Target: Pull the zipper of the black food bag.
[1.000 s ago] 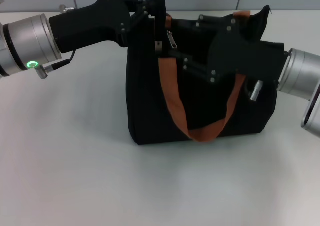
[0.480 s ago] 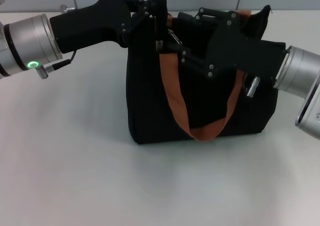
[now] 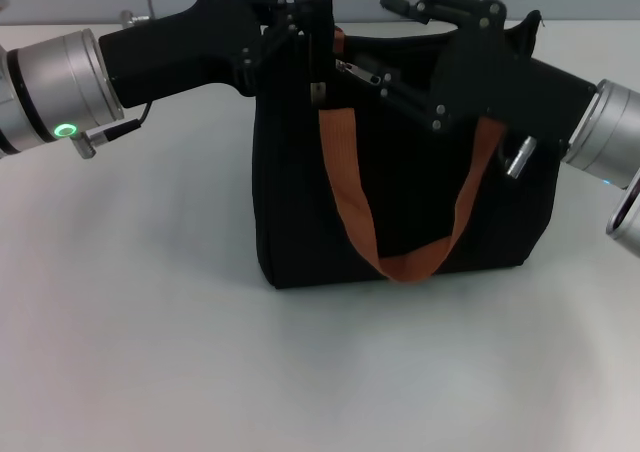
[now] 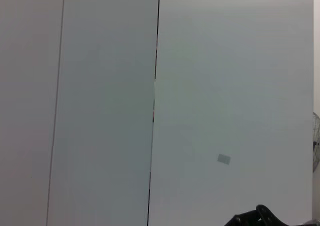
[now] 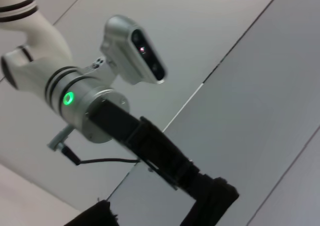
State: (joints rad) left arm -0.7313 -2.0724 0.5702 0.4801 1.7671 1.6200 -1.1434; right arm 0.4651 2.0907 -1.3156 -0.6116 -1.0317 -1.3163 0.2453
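Note:
The black food bag [image 3: 400, 202] stands upright in the middle of the white table, and an orange-brown strap [image 3: 345, 192] hangs down its front. My left gripper [image 3: 310, 32] is shut on the bag's top left corner. The silver zipper pull [image 3: 358, 70] lies level along the top edge, pointing at the lower fingertip [image 3: 388, 84] of my right gripper [image 3: 385, 42]. That gripper is above the bag's top edge with its fingers half open. The right wrist view shows only my left arm [image 5: 95, 106] and a bit of the bag [image 5: 95, 217].
The white table [image 3: 150, 352] spreads out in front of and beside the bag. A grey panelled wall [image 4: 225, 86] stands behind. The bag's far right corner [image 3: 530, 27] sticks up behind my right arm.
My right gripper has risen and shifted right along the bag's top. The zipper pull went from hanging down to lying level, pointing at it. The left gripper has not moved.

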